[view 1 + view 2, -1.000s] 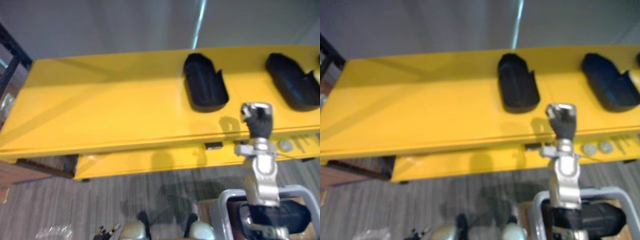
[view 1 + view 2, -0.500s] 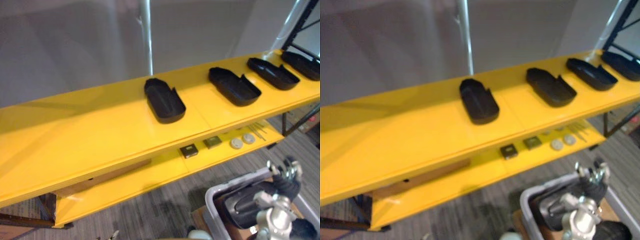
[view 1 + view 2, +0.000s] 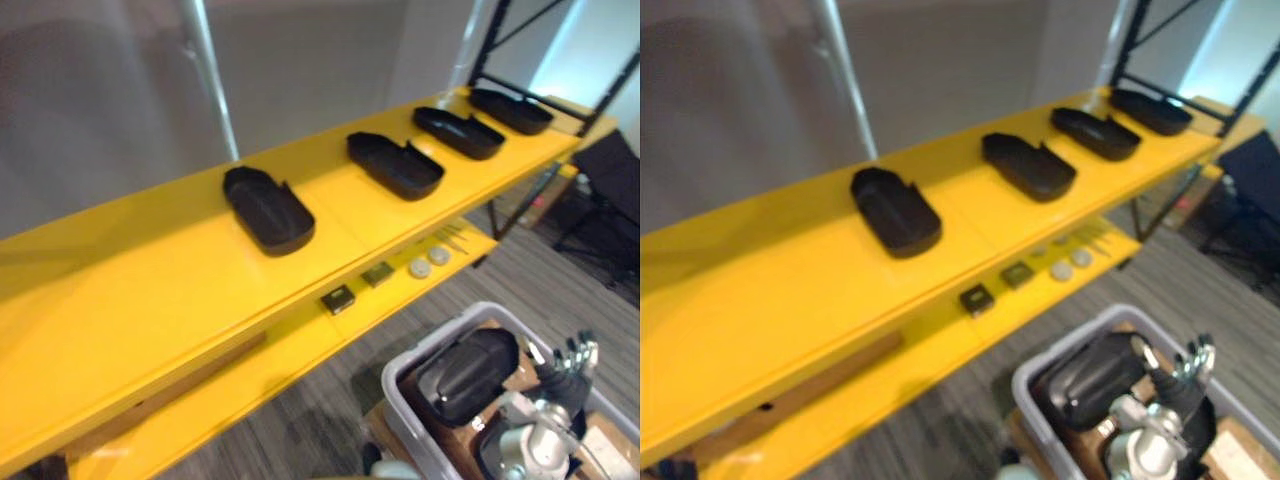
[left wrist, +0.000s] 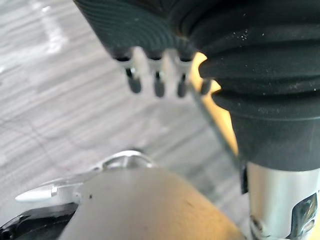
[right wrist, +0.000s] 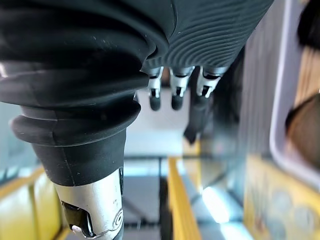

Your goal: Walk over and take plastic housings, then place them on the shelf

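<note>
On the top board of the yellow shelf [image 3: 150, 290], four black plastic housings lie in a row with the hollow side up. The first housing [image 3: 268, 208] is near the middle of the board. The second [image 3: 395, 165], third [image 3: 459, 132] and fourth [image 3: 511, 110] follow toward its far right end, each one apart from the next. On the lower board, near its front edge, lie two small square parts [image 3: 338, 298] and two pale round discs [image 3: 419, 267]. Below the shelf's right part a grey bin [image 3: 430, 335] stands on the floor, and in it lie two more black housings [image 3: 467, 365]. The right hand [image 3: 572, 362] is above the right side of the bin, fingers straight, spread and holding nothing. The left hand [image 4: 158, 85] hangs over the grey floor [image 4: 60, 120], fingers loose and without any load.
</note>
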Robot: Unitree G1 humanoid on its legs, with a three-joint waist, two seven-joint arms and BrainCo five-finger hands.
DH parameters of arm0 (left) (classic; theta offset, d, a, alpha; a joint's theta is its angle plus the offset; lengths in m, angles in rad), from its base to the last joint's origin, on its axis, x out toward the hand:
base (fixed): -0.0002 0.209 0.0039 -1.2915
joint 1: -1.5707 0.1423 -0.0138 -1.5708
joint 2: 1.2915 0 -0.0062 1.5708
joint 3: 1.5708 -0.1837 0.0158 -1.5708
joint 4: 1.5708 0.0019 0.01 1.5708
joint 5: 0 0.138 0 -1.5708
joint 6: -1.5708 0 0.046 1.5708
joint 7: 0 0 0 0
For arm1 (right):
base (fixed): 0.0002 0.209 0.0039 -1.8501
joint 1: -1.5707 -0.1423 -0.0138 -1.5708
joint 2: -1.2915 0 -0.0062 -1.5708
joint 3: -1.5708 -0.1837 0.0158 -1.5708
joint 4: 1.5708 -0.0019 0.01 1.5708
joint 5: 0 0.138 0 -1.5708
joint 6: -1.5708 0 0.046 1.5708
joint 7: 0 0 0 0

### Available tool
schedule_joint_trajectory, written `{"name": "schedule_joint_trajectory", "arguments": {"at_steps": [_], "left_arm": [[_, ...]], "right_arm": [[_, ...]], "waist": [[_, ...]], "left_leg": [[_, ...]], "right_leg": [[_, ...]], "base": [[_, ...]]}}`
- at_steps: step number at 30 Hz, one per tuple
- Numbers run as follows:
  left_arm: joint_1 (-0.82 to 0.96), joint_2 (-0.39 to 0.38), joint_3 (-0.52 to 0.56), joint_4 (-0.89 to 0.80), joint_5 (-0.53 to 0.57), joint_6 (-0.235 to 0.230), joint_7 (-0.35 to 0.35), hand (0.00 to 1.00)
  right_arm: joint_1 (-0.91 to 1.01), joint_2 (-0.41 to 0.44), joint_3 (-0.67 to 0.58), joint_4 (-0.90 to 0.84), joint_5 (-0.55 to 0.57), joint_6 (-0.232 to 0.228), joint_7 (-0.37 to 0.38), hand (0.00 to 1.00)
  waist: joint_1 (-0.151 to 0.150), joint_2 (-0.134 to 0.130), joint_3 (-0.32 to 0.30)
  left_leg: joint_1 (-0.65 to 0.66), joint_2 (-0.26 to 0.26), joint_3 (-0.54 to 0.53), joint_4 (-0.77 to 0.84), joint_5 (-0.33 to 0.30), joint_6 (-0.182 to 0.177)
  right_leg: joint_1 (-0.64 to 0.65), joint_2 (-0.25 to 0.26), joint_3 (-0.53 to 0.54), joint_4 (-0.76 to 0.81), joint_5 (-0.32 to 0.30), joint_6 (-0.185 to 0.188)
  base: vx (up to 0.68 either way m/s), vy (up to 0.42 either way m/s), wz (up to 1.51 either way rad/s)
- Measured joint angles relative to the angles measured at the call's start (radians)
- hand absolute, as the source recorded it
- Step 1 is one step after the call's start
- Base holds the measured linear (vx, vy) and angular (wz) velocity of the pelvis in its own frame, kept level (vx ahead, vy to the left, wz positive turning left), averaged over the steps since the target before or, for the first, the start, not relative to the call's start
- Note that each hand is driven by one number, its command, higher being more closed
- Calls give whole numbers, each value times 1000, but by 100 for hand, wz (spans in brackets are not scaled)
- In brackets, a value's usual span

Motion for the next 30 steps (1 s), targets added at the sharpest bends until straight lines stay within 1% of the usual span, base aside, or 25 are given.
{"name": "schedule_joint_trajectory", "arguments": {"at_steps": [1, 3, 4, 5, 7, 8, 9, 10, 12, 13, 14, 16, 17, 18, 19, 20, 21, 23, 24, 25, 26, 27, 28, 29, 30], "left_arm": [[0, 0, 1, 4, -18, -1, 1, 0], [7, -1, 24, 7, -106, -12, 7, 0], [14, -11, 32, 8, -133, -19, 8, 0], [24, -33, 49, 14, -174, -37, 9, 0], [32, -38, 68, 14, -211, -56, 9, 0], [38, -36, 92, 11, -219, -63, 9, 0], [48, -41, 129, -1, -223, -82, 8, 0], [50, -44, 139, -7, -223, -89, 8, 0], [49, -58, 168, -15, -215, -92, 8, 0], [50, -60, 169, -16, -213, -92, 8, 0], [52, -60, 169, -15, -191, -87, 9, 0], [51, -58, 179, -18, -142, -76, 13, 0], [54, -61, 179, -18, -111, -65, 15, 0], [54, -66, 179, -20, -100, -63, 15, 0], [55, -68, 179, -39, -89, -64, 20, 0], [55, -67, 179, -45, -90, -64, 25, 0], [54, -67, 178, -48, -90, -64, 33, 0], [44, -63, 175, -48, -89, -63, 48, 0], [40, -60, 174, -48, -90, -62, 46, 0], [35, -57, 173, -48, -87, -56, 40, 0], [34, -58, 170, -49, -88, -50, 36, 0], [33, -57, 170, -50, -88, -47, 36, 0], [34, -49, 175, -50, -88, -45, 35, 0], [23, -51, 181, -45, -88, -35, 33, 0], [14, -57, 196, -37, -88, -34, 25, 0]], "right_arm": [[-1, 0, 3, 8, 2, -4, 13, 0], [-3, -21, 37, 16, 11, -23, 65, 0], [-7, -32, 44, 17, 13, -25, 82, 0], [-21, -49, 59, 22, 22, -28, 114, 0], [-69, -57, 88, 27, 31, -30, 158, 0], [-96, -66, 107, 32, 31, -34, 177, 0], [-161, -89, 144, 37, 41, -34, 197, 0], [-188, -100, 157, 36, 48, -34, 206, 0], [-273, -131, 203, 51, 85, -34, 204, 0], [-288, -131, 214, 64, 94, -33, 201, 0], [-301, -121, 239, 80, 105, -17, 178, 0], [-279, -79, 288, 82, 108, -1, 145, 0], [-239, -54, 313, 78, 110, 1, 137, 0], [-215, -42, 324, 74, 110, 4, 138, 0], [-134, -14, 344, 40, 111, 6, 157, 0], [-105, -9, 347, 25, 109, 7, 168, 0], [-80, -8, 349, 14, 107, 8, 178, 0], [-11, -9, 350, -1, 105, 14, 195, 0], [-4, -9, 350, -3, 103, 14, 202, 0], [-5, -11, 351, -8, 96, 13, 211, 0], [-22, -14, 354, -9, 80, 13, 216, 0], [-34, -15, 356, -9, 74, 13, 223, 0], [-42, -18, 362, -9, 68, 13, 231, 0], [-49, -23, 377, -9, 60, 21, 231, 0], [-64, -30, 386, -9, 45, 35, 232, 0]], "waist": [[0, 0, 0], [3, 2, 2], [10, 16, -4], [25, 44, -16], [30, 38, -15], [31, 23, -16], [39, 13, -14], [44, 8, -11], [61, 15, -1], [64, 17, 2], [82, 15, 5], [89, -2, 16], [86, -2, 19], [86, -1, 23], [87, 3, 42], [86, 8, 52], [79, 7, 54], [76, 10, 53], [79, 8, 53], [81, 6, 53], [82, 9, 54], [82, 2, 55], [83, -2, 63], [85, 6, 72], [111, 27, 78]], "left_leg": [[-19, 10, -32, 53, -16, 21], [-130, 34, -241, 296, -78, 85], [-148, 33, -304, 327, -101, 90], [-157, 22, -417, 346, -133, 83], [-166, -15, -511, 364, -136, 82], [-183, -43, -559, 379, -136, 83], [-210, -81, -623, 404, -142, 92], [-220, -92, -643, 409, -152, 104], [-232, -102, -657, 402, -228, 111], [-231, -105, -670, 401, -252, 109], [-231, -112, -674, 402, -294, 108], [-228, -134, -657, 438, -316, 124], [-228, -134, -622, 460, -333, 133], [-228, -132, -596, 472, -340, 138], [-214, -108, -504, 474, -344, 150], [-211, -105, -479, 474, -343, 153], [-210, -98, -454, 473, -340, 158], [-210, -57, -363, 455, -324, 175], [-210, -53, -344, 444, -315, 177], [-211, -46, -299, 418, -297, 179], [-212, -37, -259, 401, -283, 177], [-214, -33, -245, 403, -276, 177], [-215, -33, -235, 409, -272, 176], [-222, -44, -273, 418, -242, 193], [-275, -7, -333, 457, -183, 191]], "right_leg": [[-7, 2, 19, 10, -1, -1], [-44, 13, 105, 45, -3, -5], [-56, 25, 130, 47, -3, -5], [-77, 52, 178, 49, -1, -1], [-106, 62, 226, 67, -1, 3], [-129, 58, 246, 81, -2, 3], [-167, 53, 282, 91, -1, 3], [-184, 53, 292, 97, -1, 3], [-236, 72, 320, 117, 6, 2], [-247, 77, 327, 126, 13, 12], [-266, 87, 348, 145, 30, 36], [-268, 88, 389, 156, 60, 68], [-274, 94, 385, 165, 80, 62], [-280, 99, 371, 167, 99, 52], [-291, 91, 233, 150, 142, -69], [-304, 83, 172, 171, 121, -103], [-322, 73, 117, 204, 108, -114], [-350, 68, -50, 353, 31, -120], [-346, 66, -78, 392, 0, -124], [-333, 49, -130, 454, -70, -122], [-317, 33, -182, 483, -126, -137], [-307, 23, -210, 485, -134, -147], [-299, 20, -244, 460, -105, -141], [-279, 51, -225, 381, -22, -150], [-241, 93, -172, 251, 103, -141]], "base": [[20, -62, -93], [-16, -18, -107], [-38, 104, -125], [-17, 130, -117], [-27, 83, -84], [-126, 109, -58], [-126, 109, -57], [-213, 173, -61], [-204, 179, -39], [-157, 166, -39], [-123, 129, -42], [-159, 137, -67], [-177, 119, -84], [-273, 140, -146], [-201, 95, -136], [-245, 113, -134], [-119, 54, -93], [-147, 67, -111], [-108, 42, -108], [-45, 28, -111], [-27, 39, -110], [-12, 40, -106], [-64, 44, -101], [-138, -3, -123], [-137, -17, -117]]}}
